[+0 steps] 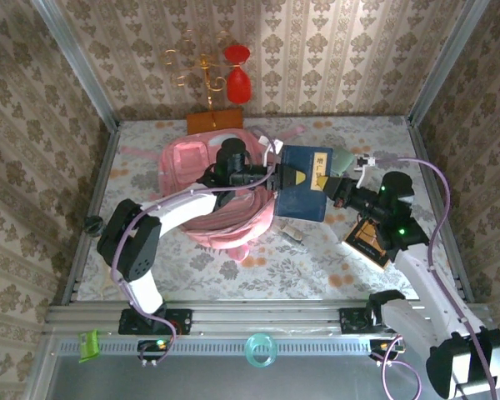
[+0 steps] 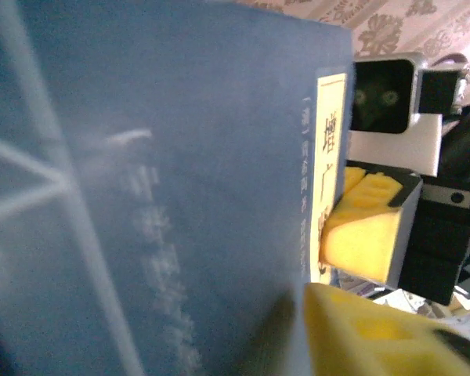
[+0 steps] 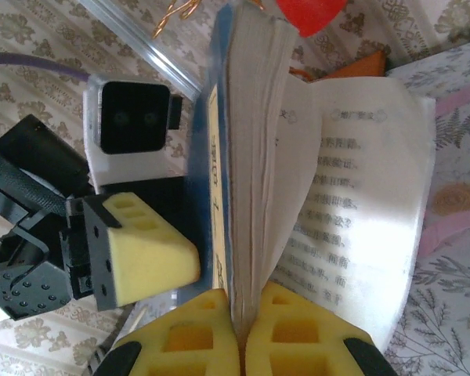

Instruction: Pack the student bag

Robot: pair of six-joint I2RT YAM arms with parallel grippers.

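The pink student bag [image 1: 200,179] lies on the table left of centre. Just to its right a thick blue book [image 1: 304,196] with a yellow label is held up between both grippers. My right gripper [image 1: 337,187] is shut on the book's page block [image 3: 254,157], its yellow fingertips [image 3: 196,333] pinching the lower edge [image 3: 243,337], and one page fans out to the right. My left gripper [image 1: 293,177] comes in over the bag and is closing on the book. One of its pads [image 3: 141,258] presses the blue cover [image 2: 180,196]. Its other finger [image 2: 376,337] sits at the book's edge.
A red ornament on a gold stand [image 1: 236,75] and an orange-brown board [image 1: 215,119] stand at the back wall. A brown-and-yellow flat item [image 1: 368,240] lies under my right arm, and a small loose piece [image 1: 293,235] lies near the bag. Patterned walls close in three sides.
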